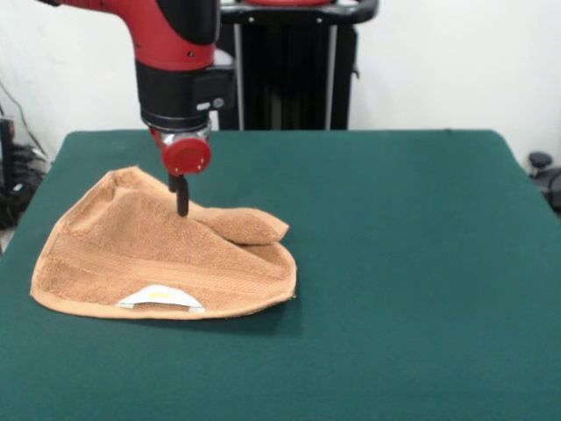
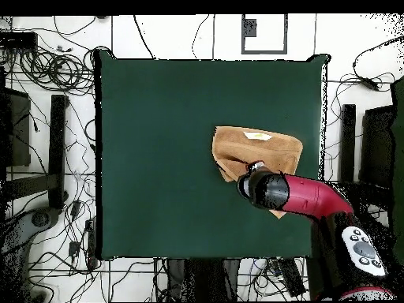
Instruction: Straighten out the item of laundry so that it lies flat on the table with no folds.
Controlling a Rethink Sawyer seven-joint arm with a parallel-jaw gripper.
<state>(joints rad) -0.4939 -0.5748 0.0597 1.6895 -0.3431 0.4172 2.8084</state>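
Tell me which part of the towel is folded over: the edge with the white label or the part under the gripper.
The part under the gripper: the towel doubles into a rolled flap there, while the label edge lies flat on the table.

We see bright, even light; the towel (image 1: 158, 254) casts a soft shadow on the table (image 1: 403, 263) toward us, so light perhaps comes from overhead.

The red and black arm (image 1: 175, 53) comes down from above, wrist vertical, a red round disc just above the gripper (image 1: 181, 200). Its thin black fingers (image 1: 182, 197) point straight down, almost fully open.
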